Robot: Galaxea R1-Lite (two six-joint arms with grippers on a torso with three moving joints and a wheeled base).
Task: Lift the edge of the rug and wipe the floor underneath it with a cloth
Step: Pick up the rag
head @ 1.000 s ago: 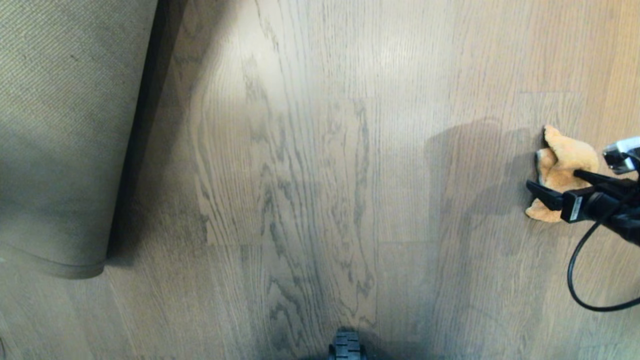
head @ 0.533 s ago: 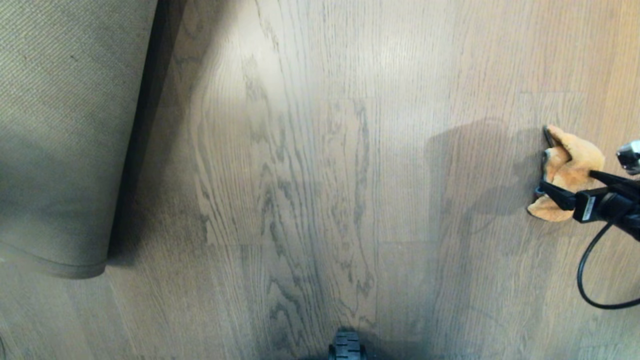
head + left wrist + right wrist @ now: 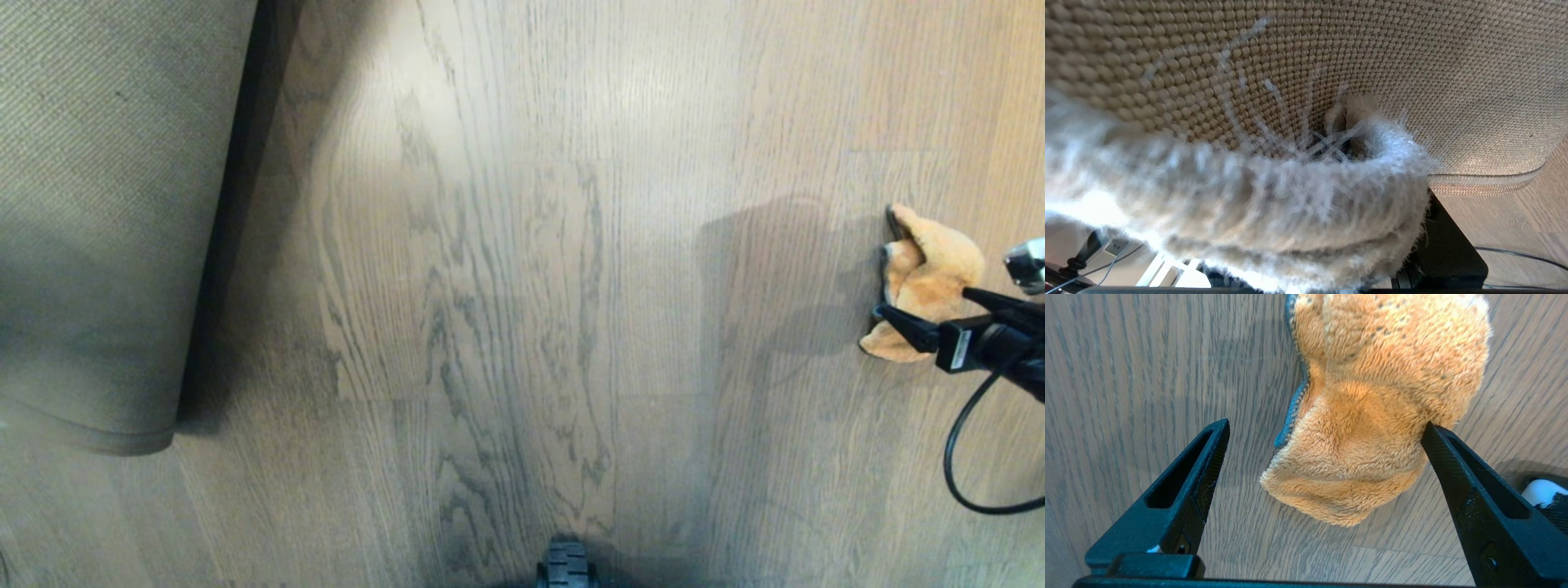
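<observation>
Keep the rug (image 3: 106, 220) raised at the left edge of the floor (image 3: 522, 269) in the head view. Its ribbed tan backing is turned up and its rounded corner hangs just above the planks. The left wrist view shows the rug's pile edge (image 3: 1274, 204) folded across the left gripper (image 3: 1331, 147), with the woven backing directly behind it. The jaws are part closed on that edge and are largely buried in the pile. You judge this a hold on the rug; do not release it.

The cloth (image 3: 927, 282) lies bunched on the floor near the right edge of the head view, well apart from the rug. The right gripper (image 3: 1323, 437) has its jaws fully spread and straddles the cloth. One fingertip (image 3: 1433, 435) touches the fabric; the other stands clear of it beside the blue trim. Nothing is gripped yet.

Procedure for the step in hand:
1. Lower the jaws until both tips reach the bunched middle.
2. Close on the thick fold, not on the thin trim.
3. Confirm the grip before carrying the cloth to the bare planks under the lifted rug.

Compared with the head view one second earlier, the right gripper has drawn slightly toward the right edge of the floor. The cloth has changed shape a little. The rug has not shifted.
</observation>
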